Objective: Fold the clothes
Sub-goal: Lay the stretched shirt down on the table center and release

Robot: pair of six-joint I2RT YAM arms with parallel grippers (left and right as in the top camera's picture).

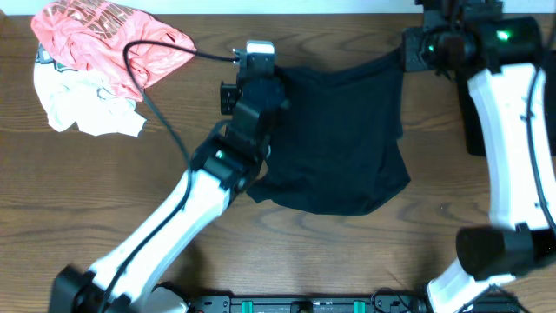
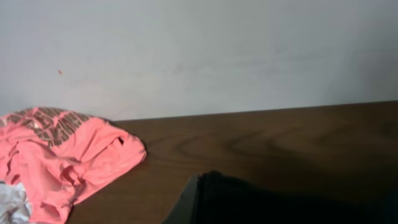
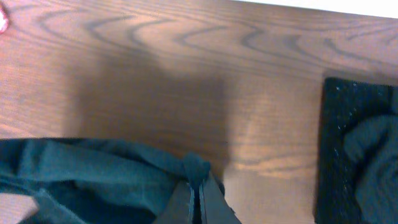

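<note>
A plain black garment [image 1: 339, 143] hangs spread between my two grippers, its lower part resting on the wooden table [image 1: 174, 104]. My left gripper [image 1: 271, 78] is shut on the garment's upper left corner. In the left wrist view only one grey finger [image 2: 188, 202] shows against the black cloth [image 2: 273, 202]. My right gripper [image 1: 405, 54] is shut on the upper right corner. In the right wrist view its fingers [image 3: 208, 202] pinch a bunched fold of the dark fabric [image 3: 93, 180], with the gripper [image 3: 198, 186] well above the table.
A coral-pink printed shirt [image 1: 104, 39] lies crumpled at the back left, over a white garment [image 1: 82, 109]. A stack of folded black garments [image 3: 360, 149] sits at the right, partly behind my right arm [image 1: 508, 148]. My left arm's black cable [image 1: 152, 96] loops above the table near the pink shirt.
</note>
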